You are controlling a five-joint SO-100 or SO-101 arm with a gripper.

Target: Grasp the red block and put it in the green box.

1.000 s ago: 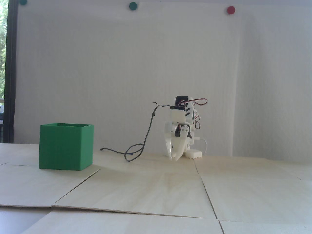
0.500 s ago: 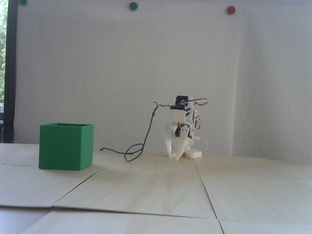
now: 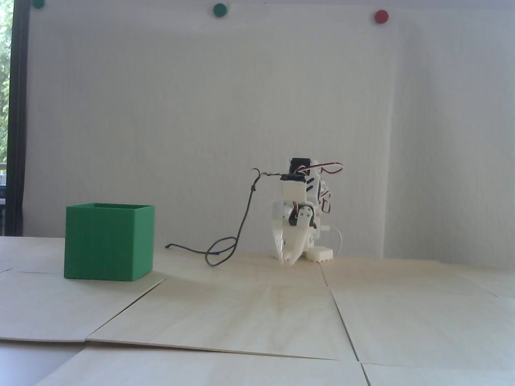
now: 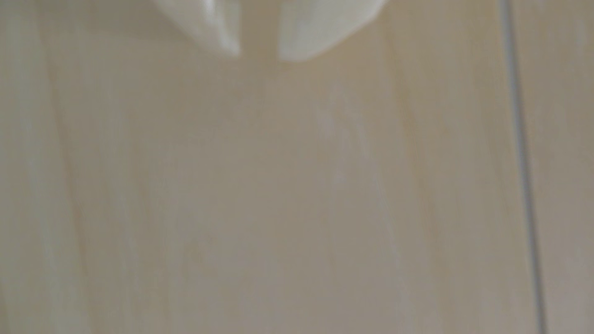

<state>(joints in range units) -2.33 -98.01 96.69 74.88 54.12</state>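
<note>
Pale wood boards: your table (image 3: pixel 281 305), panels butted together with thin seams between them, one seam running down the right side of the blurred wrist view.

Item, the green box (image 3: pixel 108 243): matte, open-topped, standing upright on the table. Take it as your landmark; it is at the left of the fixed view.

Item, the arm (image 3: pixel 301 193): white, folded low, well to the right of the green box and farther back, close to the wall. Red and white wires loop at its top.

Item, the gripper (image 3: pixel 289 261): pointing down to the table, well apart from the green box. In the wrist view you see the two white fingertips (image 4: pixel 225 35) at the top edge with a narrow gap between them and only bare wood in that gap (nothing held). In the fixed view the tips look nearly together.

Item, a dark cable (image 3: pixel 225 249): it hangs from the arm's top and curls on the table between the green box and the gripper.

Item, a small white ribbed part (image 3: pixel 320 254): on the table just right of the gripper, on the side away from the green box.

Item, the red block: you cannot see it in either view. The green box's inside is hidden from this low camera.

Item, wall dots: two green (image 3: pixel 219 9), one red (image 3: pixel 381 16), high above the green box's level.
</note>
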